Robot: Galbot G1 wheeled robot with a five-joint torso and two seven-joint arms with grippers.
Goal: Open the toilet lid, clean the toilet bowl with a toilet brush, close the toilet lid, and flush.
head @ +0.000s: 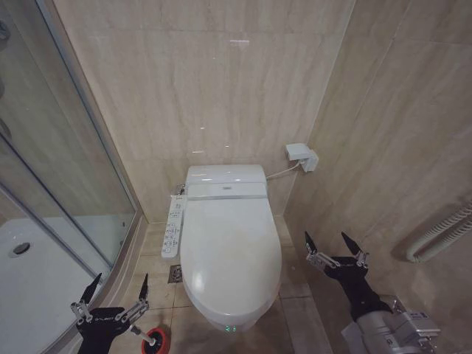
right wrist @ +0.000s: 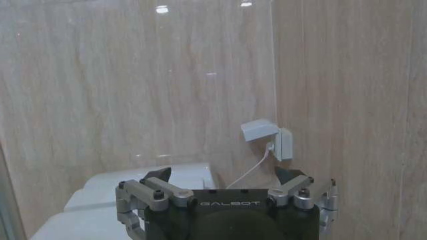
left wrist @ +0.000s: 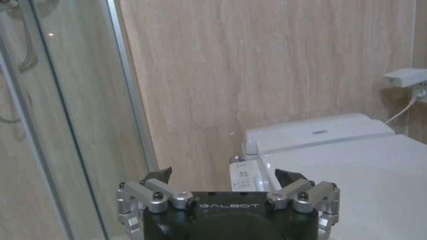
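Nearest my head camera sit both grippers, low at the frame's bottom corners: my left gripper (head: pixel 116 291) with its fingers spread and empty, hovering near the red brush holder (head: pixel 156 341), and my right gripper (head: pixel 333 245) with fingers equally apart, just beside the toilet's right flank. Between them lies the toilet lid (head: pixel 228 247), shut flat over the toilet bowl (head: pixel 230 318), so nothing is opened yet. My worry is the lid's smooth, glossy edge: I judge a finger could slip off its rim, or catch the seat underneath and lift both. Room is tight. On the left, the glass shower door (head: pixel 66 169) and control panel (head: pixel 172 227) crowd my arm; on the right, the tiled wall (head: pixel 398 147), wall socket (head: pixel 302 156) and white hose (head: pixel 442 236) leave little swing.
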